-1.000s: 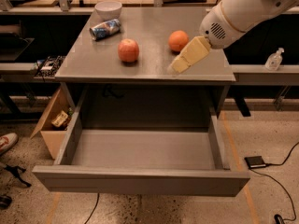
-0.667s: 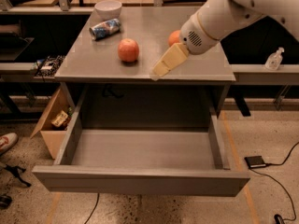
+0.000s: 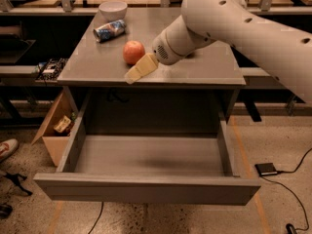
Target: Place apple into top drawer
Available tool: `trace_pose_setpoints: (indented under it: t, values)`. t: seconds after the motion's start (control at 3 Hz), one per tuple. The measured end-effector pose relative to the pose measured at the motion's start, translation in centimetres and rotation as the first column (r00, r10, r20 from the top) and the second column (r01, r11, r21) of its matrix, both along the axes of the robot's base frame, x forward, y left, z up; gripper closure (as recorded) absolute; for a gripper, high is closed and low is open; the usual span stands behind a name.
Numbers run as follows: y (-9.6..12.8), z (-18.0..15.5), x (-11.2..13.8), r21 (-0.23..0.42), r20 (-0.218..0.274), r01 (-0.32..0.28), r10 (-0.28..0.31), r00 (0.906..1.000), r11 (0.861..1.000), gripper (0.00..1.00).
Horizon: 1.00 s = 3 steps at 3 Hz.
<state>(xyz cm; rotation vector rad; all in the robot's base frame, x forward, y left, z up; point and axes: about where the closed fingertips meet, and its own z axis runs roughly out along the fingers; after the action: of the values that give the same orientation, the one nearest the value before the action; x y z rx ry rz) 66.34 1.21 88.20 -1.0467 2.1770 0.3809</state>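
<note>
Change: the end effector (image 3: 140,68) had been carried leftward across the surface (image 3: 204,71), from near the right-hand edge to a place just beside the apple (image 3: 133,51).
Arm: the broad white arm (image 3: 234,23) had been swung in with it and was stretched over the right half of the surface, so that the orange fruit seen a moment before was hidden behind it.
Apple: it had not been moved; it was seen resting on the surface, left of centre, red-pink and upright.
Top drawer: the top drawer (image 3: 146,191) had been left pulled fully out below the surface, with nothing seen lying in it.
Meaning for the task: the approach was judged nearly done, the grasp not yet made, and the carry and the drop into the drawer both still outstanding.
End effector, position: it was held low over the surface as a pale yellowish wedge, at the lower right of the apple, tip pointed down-left.
End effector, opening: how wide it was set could not be told.
End effector, contact: nothing was seen held in it; whether the apple was touched could not be told.
Other things: a white bowl (image 3: 113,9) and a blue can (image 3: 109,30) lying on its side were seen at the back left.
</note>
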Motion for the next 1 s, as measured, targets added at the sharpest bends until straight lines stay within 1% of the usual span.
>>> trace_pose_setpoints:
  t: [0.33,0.67,1.0]
  values:
    - [2.1,-1.3,2.5,0.02,0.008,0.04,-0.04,0.9992,0.999,0.0]
    - [3.8,-1.7,5.2,0.061,0.039,0.086,-0.088,0.9953,0.994,0.0]
    - [5.2,-1.4,7.2,0.102,0.058,0.108,-0.114,0.9917,0.989,0.0]
